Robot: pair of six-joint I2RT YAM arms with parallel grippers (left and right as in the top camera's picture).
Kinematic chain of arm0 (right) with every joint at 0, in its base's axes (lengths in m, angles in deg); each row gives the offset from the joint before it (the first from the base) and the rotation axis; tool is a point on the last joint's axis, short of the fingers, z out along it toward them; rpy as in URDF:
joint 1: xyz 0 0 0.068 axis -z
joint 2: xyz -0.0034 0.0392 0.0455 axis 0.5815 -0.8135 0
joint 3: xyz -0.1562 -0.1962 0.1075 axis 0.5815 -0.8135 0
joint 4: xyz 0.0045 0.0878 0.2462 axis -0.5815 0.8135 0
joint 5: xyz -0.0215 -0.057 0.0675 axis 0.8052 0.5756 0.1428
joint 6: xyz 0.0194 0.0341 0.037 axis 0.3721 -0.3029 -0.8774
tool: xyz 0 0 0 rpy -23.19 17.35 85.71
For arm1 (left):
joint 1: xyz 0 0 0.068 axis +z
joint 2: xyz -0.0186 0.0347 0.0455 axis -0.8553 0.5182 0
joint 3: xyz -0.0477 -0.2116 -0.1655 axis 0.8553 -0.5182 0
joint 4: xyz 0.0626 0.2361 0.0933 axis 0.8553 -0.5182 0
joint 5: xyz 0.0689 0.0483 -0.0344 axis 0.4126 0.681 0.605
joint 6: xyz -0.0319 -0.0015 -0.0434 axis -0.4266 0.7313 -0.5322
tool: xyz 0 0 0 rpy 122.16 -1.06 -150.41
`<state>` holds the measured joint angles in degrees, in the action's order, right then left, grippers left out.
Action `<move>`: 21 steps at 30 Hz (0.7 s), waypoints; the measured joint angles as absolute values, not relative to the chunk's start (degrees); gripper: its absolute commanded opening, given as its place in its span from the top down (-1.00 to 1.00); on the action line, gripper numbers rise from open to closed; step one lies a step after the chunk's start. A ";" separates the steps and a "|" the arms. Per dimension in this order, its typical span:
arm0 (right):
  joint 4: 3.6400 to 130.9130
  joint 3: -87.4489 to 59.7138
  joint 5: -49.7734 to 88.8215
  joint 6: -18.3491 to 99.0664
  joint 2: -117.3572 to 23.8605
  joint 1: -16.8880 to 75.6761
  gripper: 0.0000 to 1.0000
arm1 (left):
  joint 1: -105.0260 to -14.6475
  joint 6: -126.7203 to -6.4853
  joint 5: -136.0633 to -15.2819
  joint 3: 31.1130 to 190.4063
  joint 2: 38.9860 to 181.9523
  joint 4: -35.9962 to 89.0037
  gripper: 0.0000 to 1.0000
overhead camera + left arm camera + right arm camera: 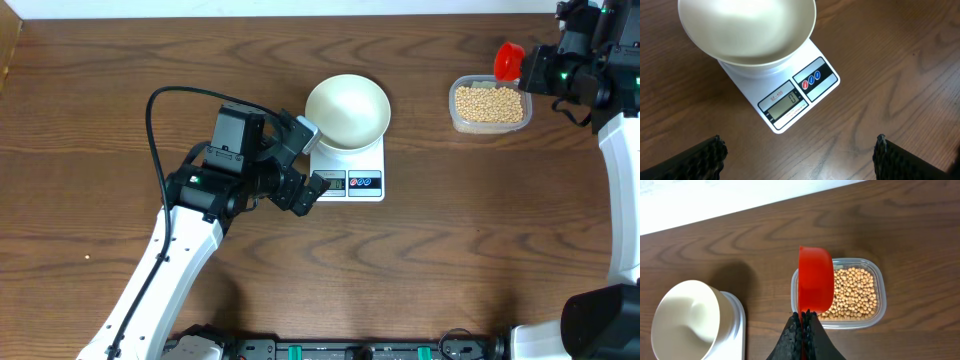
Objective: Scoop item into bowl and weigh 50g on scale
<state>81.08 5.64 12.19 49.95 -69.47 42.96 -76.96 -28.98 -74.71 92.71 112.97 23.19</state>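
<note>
We see the bowl (347,110) standing on the scale (366,184) at mid-counter (450,260), the display reading zero. The left hand (312,162) hovers just beside the scale's front, fingers spread wide and gripping nothing. Well apart to the right, the beans (489,103) lie in a clear tub (455,120), over whose edge the right hand (803,330), pressed together, pinches a red scoop (816,280).
</note>
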 measured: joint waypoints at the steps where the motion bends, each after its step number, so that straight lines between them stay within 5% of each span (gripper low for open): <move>1: 81.14 5.64 12.19 49.95 -69.47 42.96 0.97 | -76.96 -28.93 -74.71 92.71 112.97 23.19 -0.92; 21: 84.40 5.64 12.19 51.31 -69.47 42.96 0.98 | -76.96 -28.80 -69.12 92.71 112.97 21.90 -0.93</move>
